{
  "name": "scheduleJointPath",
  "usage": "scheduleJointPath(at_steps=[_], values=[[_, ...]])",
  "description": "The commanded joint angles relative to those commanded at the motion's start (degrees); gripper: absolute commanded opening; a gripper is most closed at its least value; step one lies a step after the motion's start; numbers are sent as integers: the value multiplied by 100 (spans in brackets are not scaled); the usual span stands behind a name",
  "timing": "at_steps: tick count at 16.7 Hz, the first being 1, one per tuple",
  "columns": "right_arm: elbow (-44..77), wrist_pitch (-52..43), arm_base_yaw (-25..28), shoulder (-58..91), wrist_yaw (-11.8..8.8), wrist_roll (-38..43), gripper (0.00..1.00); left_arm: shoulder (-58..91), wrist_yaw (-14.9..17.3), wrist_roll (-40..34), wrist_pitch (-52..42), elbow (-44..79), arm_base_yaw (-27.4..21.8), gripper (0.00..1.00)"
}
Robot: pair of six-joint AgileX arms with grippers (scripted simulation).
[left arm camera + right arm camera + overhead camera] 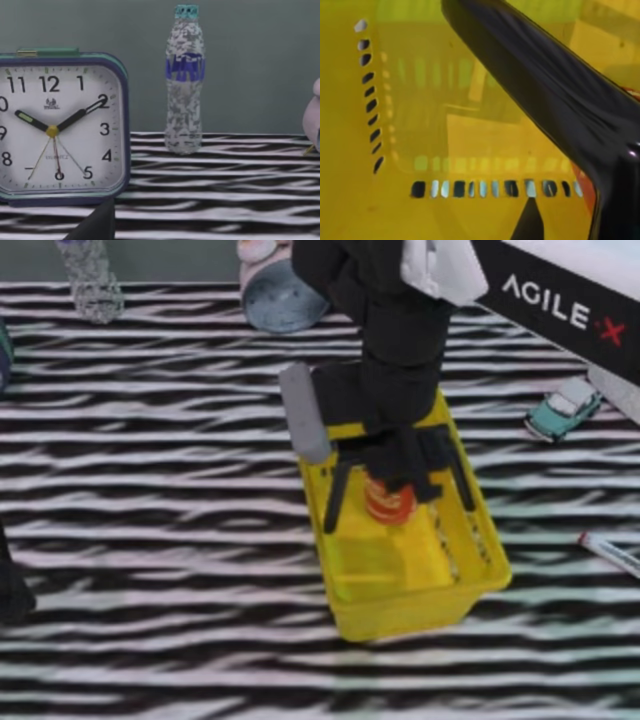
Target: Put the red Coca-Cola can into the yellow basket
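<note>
Top view: my left arm (12,590) sits parked at the worktop's left edge; its claw's state I cannot tell. A clock (60,129) and a bottle (184,80) stand by the far-left edge. At centre the right claw (392,490) reaches inside the basket (470,585), its fingers spread open, the can (388,502) lying free, walls close around. "AGILE X" shows on the right arm.

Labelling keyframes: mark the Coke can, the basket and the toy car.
red Coca-Cola can (388,502): top view, its visible red side below the right gripper.
yellow basket (405,617): top view, near end wall.
toy car (563,407): top view, its teal body and white roof.
</note>
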Motion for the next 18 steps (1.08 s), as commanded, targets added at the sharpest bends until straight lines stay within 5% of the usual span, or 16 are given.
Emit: scheduleJointPath(at_steps=[10, 18], values=[[25, -22, -7, 10, 3, -6, 0, 0, 0, 0, 0, 0, 0, 100], [1025, -1103, -166, -74, 1, -211, 0, 0, 0, 0, 0, 0, 0, 100]])
